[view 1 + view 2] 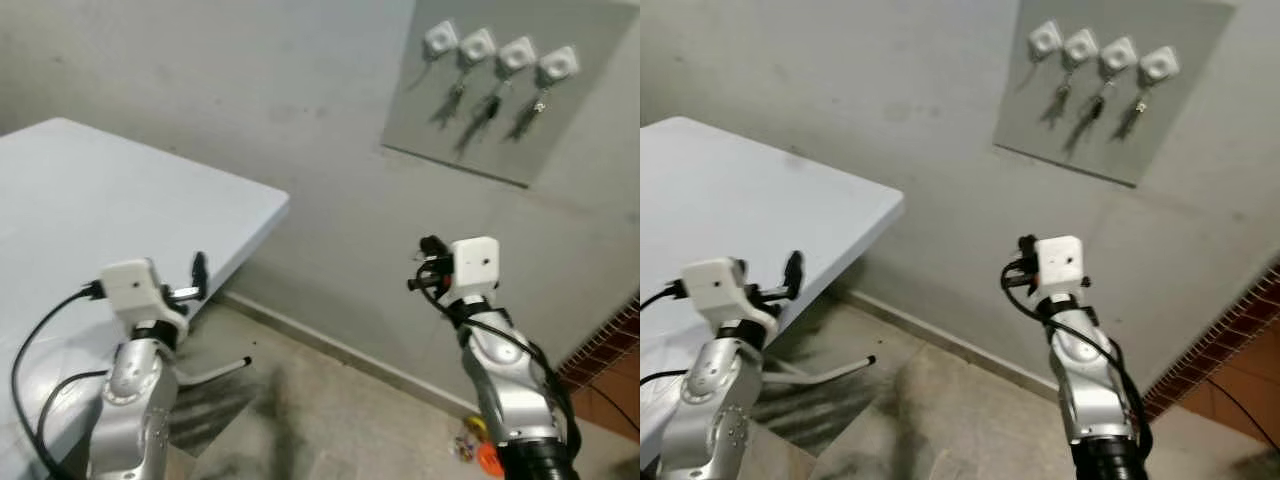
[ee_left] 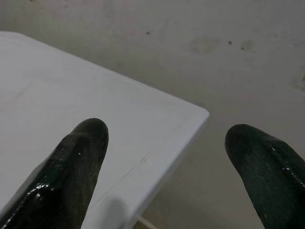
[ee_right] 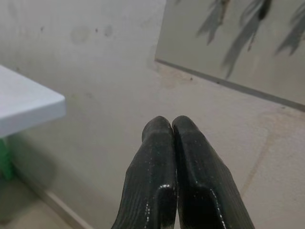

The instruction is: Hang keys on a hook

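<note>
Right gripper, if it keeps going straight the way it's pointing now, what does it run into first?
Most likely the bare grey wall. The right gripper, fingers pressed shut with nothing between them, aims at it just below and beside the panel that carries the hung keys. Nothing shows in between, though depth is unclear.

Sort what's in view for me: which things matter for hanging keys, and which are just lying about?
Job:
grey wall board
four white hooks
dark key bunches hanging
left gripper, open
right gripper, shut, nothing seen in it

Lying about:
white folding table
small colourful objects on the floor
</note>
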`<state>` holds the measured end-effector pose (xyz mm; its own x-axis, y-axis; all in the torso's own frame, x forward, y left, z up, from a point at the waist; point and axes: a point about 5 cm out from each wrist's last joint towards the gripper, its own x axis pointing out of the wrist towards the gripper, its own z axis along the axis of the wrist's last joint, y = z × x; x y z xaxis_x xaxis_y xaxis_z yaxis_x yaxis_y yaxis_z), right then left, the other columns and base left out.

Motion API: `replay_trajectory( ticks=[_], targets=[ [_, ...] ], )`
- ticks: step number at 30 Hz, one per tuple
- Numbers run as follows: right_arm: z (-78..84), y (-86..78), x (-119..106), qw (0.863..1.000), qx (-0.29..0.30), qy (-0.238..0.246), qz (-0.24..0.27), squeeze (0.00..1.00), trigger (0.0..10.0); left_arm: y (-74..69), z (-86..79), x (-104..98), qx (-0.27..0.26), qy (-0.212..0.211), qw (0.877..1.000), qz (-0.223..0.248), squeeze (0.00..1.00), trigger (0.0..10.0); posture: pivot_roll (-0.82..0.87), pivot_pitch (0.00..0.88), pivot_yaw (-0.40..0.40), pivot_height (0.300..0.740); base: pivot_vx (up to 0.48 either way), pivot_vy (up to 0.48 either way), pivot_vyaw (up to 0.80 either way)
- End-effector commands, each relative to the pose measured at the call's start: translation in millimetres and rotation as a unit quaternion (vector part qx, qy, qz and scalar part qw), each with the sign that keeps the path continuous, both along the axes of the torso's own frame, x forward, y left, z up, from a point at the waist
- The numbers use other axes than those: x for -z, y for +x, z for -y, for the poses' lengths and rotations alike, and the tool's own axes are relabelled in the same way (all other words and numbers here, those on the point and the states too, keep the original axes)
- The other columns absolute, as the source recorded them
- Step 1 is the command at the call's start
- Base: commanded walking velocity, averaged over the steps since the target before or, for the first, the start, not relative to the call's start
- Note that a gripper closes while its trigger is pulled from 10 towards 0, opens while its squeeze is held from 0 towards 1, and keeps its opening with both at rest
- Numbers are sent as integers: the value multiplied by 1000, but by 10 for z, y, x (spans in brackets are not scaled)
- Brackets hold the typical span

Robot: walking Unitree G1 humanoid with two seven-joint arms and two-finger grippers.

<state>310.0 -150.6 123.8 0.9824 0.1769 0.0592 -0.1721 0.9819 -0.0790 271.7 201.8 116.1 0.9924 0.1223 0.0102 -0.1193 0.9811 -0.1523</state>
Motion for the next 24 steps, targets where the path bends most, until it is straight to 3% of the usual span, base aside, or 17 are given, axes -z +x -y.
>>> replay_trajectory(
  ticks=[1,24],
  targets=[
    [-9,15,-88,1000,-4,5,21,0,10000,11,-6,-33,-2,-1,1000,4,0,10000,-36,0,-42,740,277,0,0],
    [-29,-28,-63,1000,-16,-2,14,0,10000,-22,15,-15,-1,-6,1000,-2,0,10000,-32,0,-45,740,338,0,0]
  ],
)
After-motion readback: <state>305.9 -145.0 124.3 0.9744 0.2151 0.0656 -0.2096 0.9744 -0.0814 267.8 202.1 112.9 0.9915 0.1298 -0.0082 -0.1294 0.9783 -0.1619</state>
